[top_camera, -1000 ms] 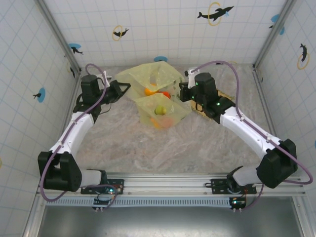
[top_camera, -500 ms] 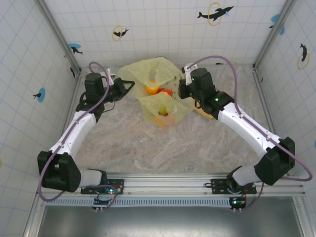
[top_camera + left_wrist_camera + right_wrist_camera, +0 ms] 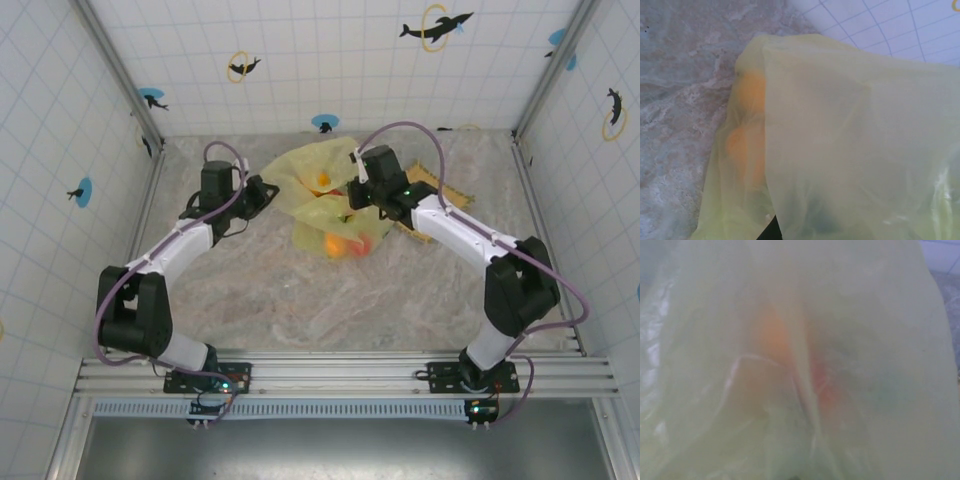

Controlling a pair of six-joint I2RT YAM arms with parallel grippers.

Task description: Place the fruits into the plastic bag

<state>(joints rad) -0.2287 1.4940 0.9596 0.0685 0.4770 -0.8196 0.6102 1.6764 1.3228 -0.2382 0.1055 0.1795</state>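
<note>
The yellow-green plastic bag is held open at the back middle of the table. My left gripper is shut on its left edge and my right gripper is shut on its right edge, the two close together. Fruits show through the film: orange ones at the bag's front and a yellow-orange one further back. In the left wrist view the bag drapes over my jaws, with orange fruits behind the film. In the right wrist view the bag covers the jaws; an orange fruit and a red one glow through.
A straw-coloured woven mat lies at the back right, partly under the right arm. Tiled walls close in the back and both sides. The marbled table stretches bare between the bag and the arm bases.
Both grippers have moved inward toward each other, drawing the bag's two edges slightly closer together. The bag has become only a little lower and narrower, with the fruits gathered inside.
</note>
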